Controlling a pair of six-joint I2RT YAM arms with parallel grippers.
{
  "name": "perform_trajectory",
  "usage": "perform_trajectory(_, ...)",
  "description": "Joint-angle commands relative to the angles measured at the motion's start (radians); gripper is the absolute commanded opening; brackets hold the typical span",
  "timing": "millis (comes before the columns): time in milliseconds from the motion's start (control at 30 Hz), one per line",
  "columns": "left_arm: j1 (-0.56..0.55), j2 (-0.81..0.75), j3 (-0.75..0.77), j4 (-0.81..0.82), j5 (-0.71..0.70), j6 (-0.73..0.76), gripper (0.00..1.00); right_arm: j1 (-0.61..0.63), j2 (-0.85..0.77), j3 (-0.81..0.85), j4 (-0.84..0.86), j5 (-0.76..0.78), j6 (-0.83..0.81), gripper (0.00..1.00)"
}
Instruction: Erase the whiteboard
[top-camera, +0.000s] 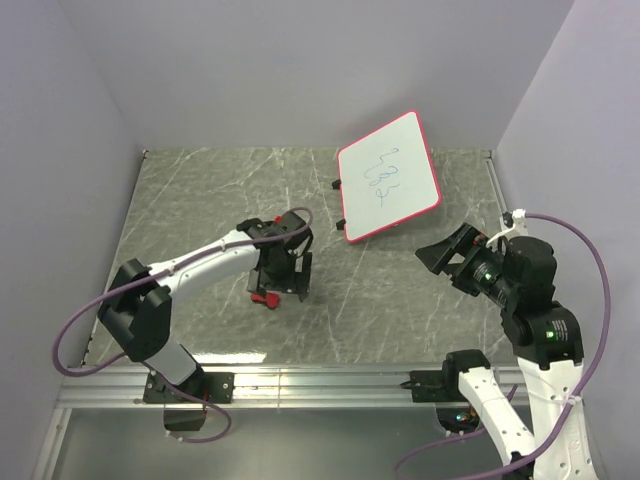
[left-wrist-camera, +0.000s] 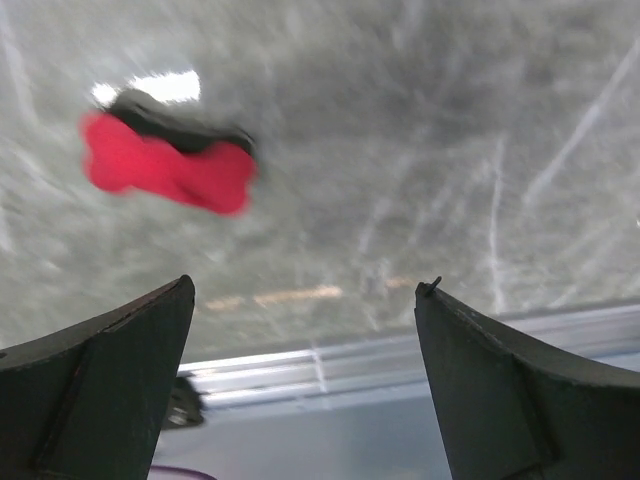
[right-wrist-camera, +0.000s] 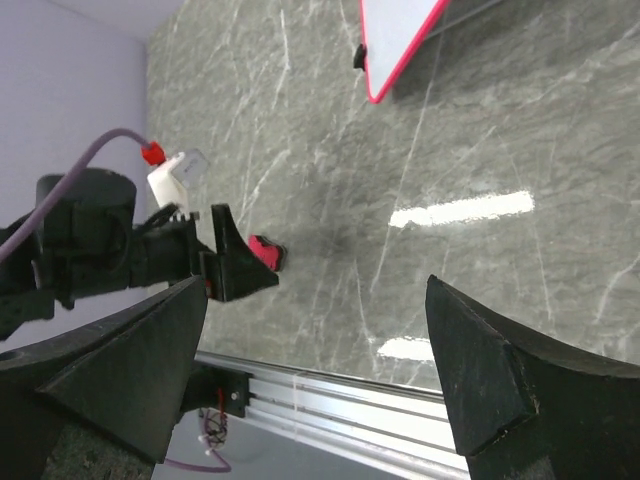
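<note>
1. well, closest in, a metal rail (top-camera: 300, 378) along the near edge of the table (top-camera: 190, 200) carries both arm bases; the right arm is partly cut off by the frame.
2. the left gripper (top-camera: 284, 272) hangs over the middle of the table, toward the near edge, with jaws spread wide and nothing between them. the red bone-shaped eraser (top-camera: 264, 297) lies flat just beside it. i judge the gripper is posed there to pick up the eraser.
3. the left wrist view shows the eraser blurred, so its dark edge is hard to read. the fingers do not touch the table.
4. the right gripper (top-camera: 447, 255) sits toward the right edge, also spread and empty, aimed across the table. it probably waits, or stands ready to steady the board.
5. the whiteboard (top-camera: 388, 178) is near the far right corner, well apart from the eraser. blue-green scribbles (top-camera: 385, 172) mark its face, so nothing is wiped yet.
6. it seems propped at a slant on small black clips (top-camera: 334, 184), facing the arms, which would suit wiping. its support is hidden, and the right wrist view catches only one red-rimmed corner.
</note>
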Motion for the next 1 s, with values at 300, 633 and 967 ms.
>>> perform_trajectory(300, -0.091, -0.118, -0.282, 0.079, 0.015, -0.344, 0.96, 0.082, -0.002, 0.019, -0.05, 0.094, -0.074, 0.96)
perform_trajectory(633, -0.046, 0.026, -0.29, 0.228, -0.016, -0.332, 0.97, 0.168, 0.02, 0.056, -0.059, 0.186, -0.126, 0.96)
perform_trajectory(967, 0.153, 0.185, -0.188, 0.274, -0.107, -0.193, 0.97, 0.22, 0.021, 0.08, -0.065, 0.274, -0.169, 0.97)
